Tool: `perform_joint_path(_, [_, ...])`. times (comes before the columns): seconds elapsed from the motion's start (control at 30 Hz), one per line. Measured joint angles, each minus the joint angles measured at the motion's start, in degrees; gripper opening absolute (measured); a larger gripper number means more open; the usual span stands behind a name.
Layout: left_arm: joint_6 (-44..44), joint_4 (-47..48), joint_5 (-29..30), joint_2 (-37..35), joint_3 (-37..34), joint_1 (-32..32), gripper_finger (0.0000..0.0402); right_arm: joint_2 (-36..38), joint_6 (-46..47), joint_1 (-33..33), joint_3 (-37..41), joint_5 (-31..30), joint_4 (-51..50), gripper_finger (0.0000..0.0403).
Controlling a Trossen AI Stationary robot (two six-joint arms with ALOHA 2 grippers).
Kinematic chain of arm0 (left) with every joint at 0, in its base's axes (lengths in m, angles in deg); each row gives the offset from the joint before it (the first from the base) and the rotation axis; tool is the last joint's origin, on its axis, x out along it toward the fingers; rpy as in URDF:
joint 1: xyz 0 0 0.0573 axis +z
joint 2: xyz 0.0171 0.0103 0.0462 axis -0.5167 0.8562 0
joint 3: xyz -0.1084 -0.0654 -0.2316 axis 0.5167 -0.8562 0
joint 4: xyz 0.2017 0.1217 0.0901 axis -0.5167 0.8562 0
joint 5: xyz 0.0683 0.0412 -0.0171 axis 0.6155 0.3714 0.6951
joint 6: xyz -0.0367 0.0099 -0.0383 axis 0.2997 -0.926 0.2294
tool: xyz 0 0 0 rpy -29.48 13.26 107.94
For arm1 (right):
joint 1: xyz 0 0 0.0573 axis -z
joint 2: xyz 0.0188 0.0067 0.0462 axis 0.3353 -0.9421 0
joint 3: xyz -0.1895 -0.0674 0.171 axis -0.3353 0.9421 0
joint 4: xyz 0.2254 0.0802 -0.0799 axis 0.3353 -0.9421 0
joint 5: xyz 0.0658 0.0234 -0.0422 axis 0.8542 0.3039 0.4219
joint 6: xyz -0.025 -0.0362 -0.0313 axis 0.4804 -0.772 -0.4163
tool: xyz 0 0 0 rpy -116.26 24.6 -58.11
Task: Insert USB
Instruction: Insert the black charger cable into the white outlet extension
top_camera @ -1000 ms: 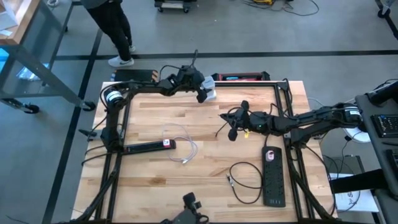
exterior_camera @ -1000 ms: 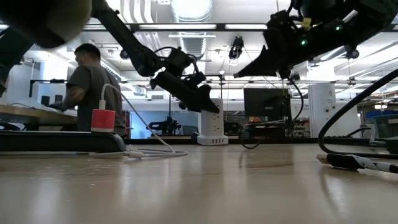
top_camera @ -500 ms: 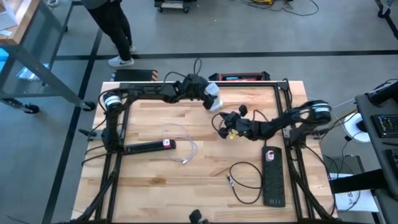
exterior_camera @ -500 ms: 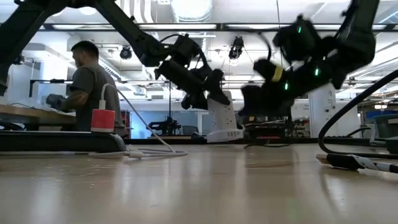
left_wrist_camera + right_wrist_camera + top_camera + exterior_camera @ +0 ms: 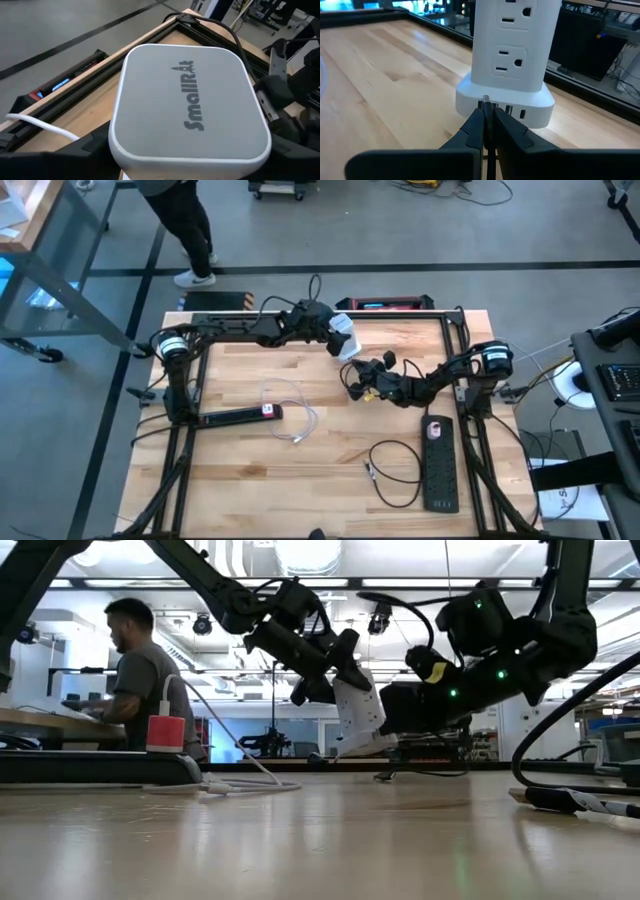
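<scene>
Two grippers meet: left gripper (image 5: 330,332) clamps the white power tower (image 5: 512,60), right gripper (image 5: 487,131) pinches a USB plug (image 5: 487,106) at its port; small, stiff, best held close behind its tip

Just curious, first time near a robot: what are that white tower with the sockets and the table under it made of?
The white power tower looks like moulded plastic with a smooth, slightly glossy finish: rounded edges, even colour, soft reflections. Its cap looks matte, with printed lettering. The table appears to be butcher-block wood with a light sheen: joined pale strips and visible grain.
</scene>
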Motion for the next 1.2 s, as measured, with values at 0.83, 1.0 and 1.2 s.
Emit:
perform_joint_path(0.83, [2.36,-3.14,2.12,-0.35,0.01,-0.82,0.0274,3.2,2.17,3.07,-0.76,1.56,-3.73,0.0013])
perform_joint_path(1.0, [4.96,-3.25,2.92,-0.35,0.04,-0.83,0.0274,3.73,4.0,3.42,-0.75,0.62,-4.81,0.0013])
perform_joint_path(1.2, [7.62,-4.61,5.38,-0.26,0.04,-1.08,0.0274,3.73,4.07,4.05,-1.85,-1.3,-5.01,0.0013])
